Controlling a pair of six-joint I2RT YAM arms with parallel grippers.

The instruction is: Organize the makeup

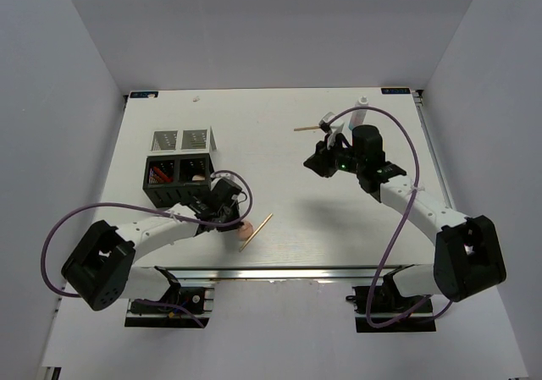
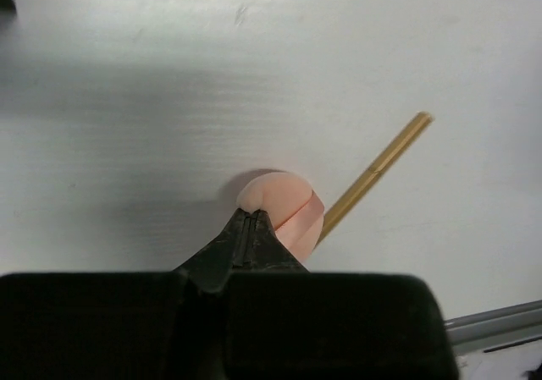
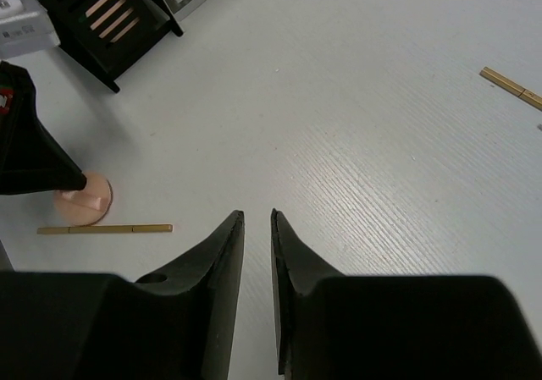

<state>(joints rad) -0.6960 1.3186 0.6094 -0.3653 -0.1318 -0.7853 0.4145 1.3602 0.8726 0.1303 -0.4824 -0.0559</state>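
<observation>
At the lower middle of the left wrist view, the left claw point(image 2: 251, 219) is clenched, its two black jaws pressed flat together with only a thin seam between them. Their tips touch the near edge of a peach-pink disc point(image 2: 288, 201) lying on the white table point(image 2: 254, 58). Whether any of the disc is nipped in that seam cannot be told. Just right of the disc, at or almost at its edge, a thin wooden stick point(image 2: 377, 175) runs slantwise toward the upper right of the frame.

Seen from overhead, disc and stick lie low and left of centre, near the lower right corner of the black organizer box point(image 1: 169, 196), which stands at middle left. Black-and-red sticks point(image 1: 159, 175) show in its left compartment and a peach-coloured item point(image 1: 196, 177) in the one to the right.

At the bottom centre of its own view, the right claw point(image 3: 257, 223) is released. Its jaws are parted by a narrow gap with nothing between them, over bare table. A second wooden stick point(image 3: 511, 86) lies at the upper right edge of that frame, well apart from the claw.
</observation>
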